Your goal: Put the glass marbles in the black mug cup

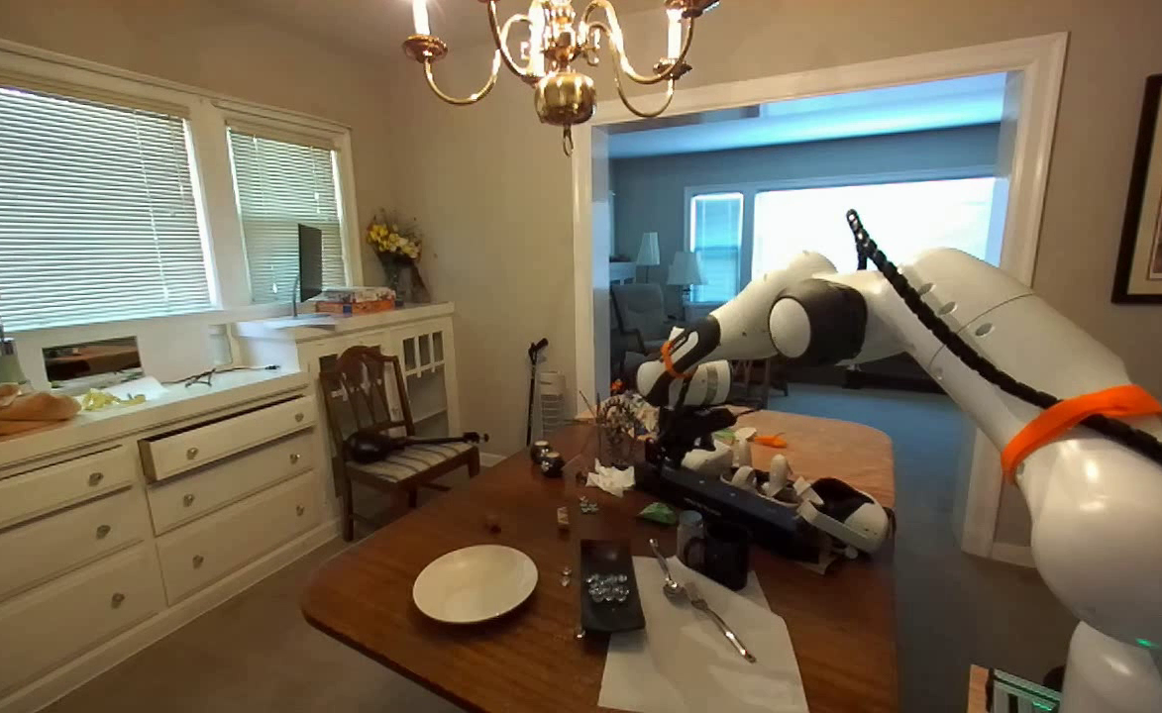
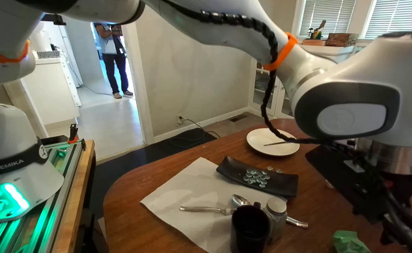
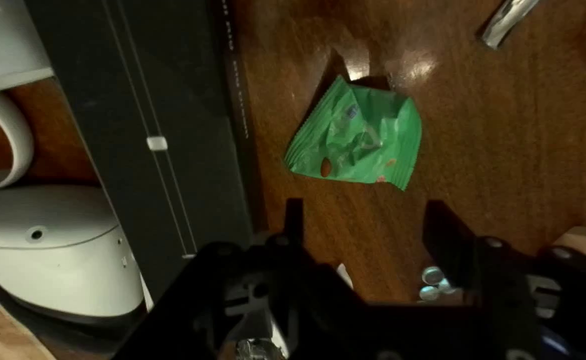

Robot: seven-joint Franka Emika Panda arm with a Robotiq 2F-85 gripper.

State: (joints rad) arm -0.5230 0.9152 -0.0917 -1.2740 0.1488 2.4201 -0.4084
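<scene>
One wooden table point(image 2: 132, 228) supports the task's objects. The gripper point(image 3: 365, 216) holds nothing, jaws parted; for the likely pick-up, centre over the dark tray point(image 2: 285, 184), descend vertically and close gently, since glass may skid. The black mug point(image 2: 249, 228) stands upright. Glass marbles point(image 2: 257, 176), clear and rounded, cluster mostly in the tray, a few loose on the table.

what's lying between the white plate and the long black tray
Two loose glass marbles lie on the tabletop between the white plate and the black tray; both exterior views show them.
</scene>
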